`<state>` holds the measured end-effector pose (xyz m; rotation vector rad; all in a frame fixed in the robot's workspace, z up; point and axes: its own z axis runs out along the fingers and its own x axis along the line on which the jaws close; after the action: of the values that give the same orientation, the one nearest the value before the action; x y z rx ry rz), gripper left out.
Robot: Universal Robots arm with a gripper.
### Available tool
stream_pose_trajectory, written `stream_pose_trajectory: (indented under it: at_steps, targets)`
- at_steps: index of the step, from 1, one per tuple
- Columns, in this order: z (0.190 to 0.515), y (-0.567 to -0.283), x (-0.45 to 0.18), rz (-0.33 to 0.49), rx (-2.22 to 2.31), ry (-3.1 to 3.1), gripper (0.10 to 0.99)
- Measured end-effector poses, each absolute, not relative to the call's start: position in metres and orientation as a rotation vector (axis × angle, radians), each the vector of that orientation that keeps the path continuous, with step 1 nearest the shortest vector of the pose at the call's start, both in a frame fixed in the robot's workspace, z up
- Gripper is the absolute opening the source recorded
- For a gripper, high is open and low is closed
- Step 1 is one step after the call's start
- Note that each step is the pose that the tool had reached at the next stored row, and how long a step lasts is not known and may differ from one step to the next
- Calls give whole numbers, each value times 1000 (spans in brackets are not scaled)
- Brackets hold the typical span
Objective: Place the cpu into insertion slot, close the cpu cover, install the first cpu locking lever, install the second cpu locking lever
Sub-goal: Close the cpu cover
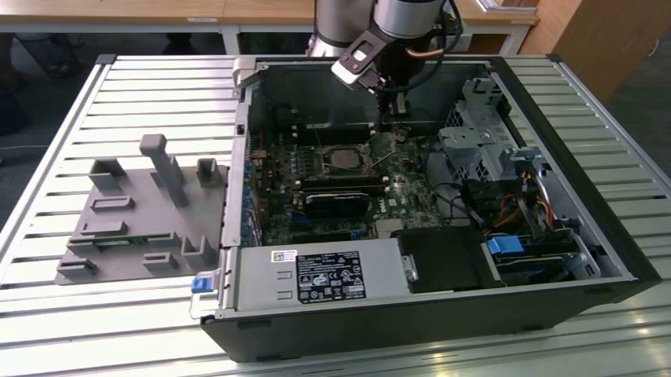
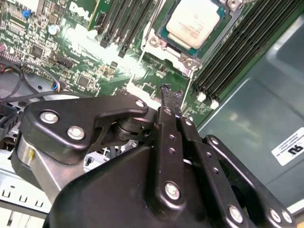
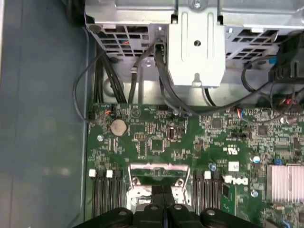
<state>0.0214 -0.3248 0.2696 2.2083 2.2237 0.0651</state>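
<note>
The cpu (image 2: 197, 21), a pale beige square, lies in the insertion slot (image 2: 159, 42) on the green board. In the exterior view the insertion slot (image 1: 344, 159) sits mid-case with a thin lever (image 1: 383, 161) slanting up beside it. The cpu cover (image 3: 159, 166), a silvery frame, seems to stand raised just ahead of my fingertips; in the second wrist view the cpu cover (image 2: 142, 90) glares white. My gripper (image 2: 167, 90) is shut with nothing between its fingers, its tip close to that frame and short of the cpu. The gripper (image 1: 394, 106) hangs over the board's far side, and its black fingers (image 3: 152, 209) show too.
Long black memory slots (image 2: 237, 52) flank the socket. A metal drive cage (image 3: 197, 42) and loose black cables (image 3: 118, 71) stand beyond the board. The labelled power supply (image 1: 320, 279) fills the case's near side. A grey fixture (image 1: 137, 212) rests on the slatted table outside.
</note>
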Motion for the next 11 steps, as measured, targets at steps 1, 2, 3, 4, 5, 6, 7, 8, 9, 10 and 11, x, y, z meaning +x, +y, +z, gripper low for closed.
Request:
stream_pose_trajectory:
  at_steps: [1,2,3,4,5,6,7,8,9,10,11]
  targets:
    - [269,-325,23,65,2208,2224,106]
    - [269,-325,24,65,2208,2224,106]
    - [269,-324,25,65,2208,2224,106]
    - [268,-324,26,65,2208,2224,106]
    - [268,-324,27,65,2208,2224,106]
    - [268,-324,27,65,2209,2223,106]
    - [267,-324,28,65,2210,2222,106]
    - [267,-324,29,65,2211,2221,106]
    - [267,-323,30,65,2212,2220,106]
    - [266,-323,31,65,2213,2219,106]
    - [266,-323,32,65,2213,2218,106]
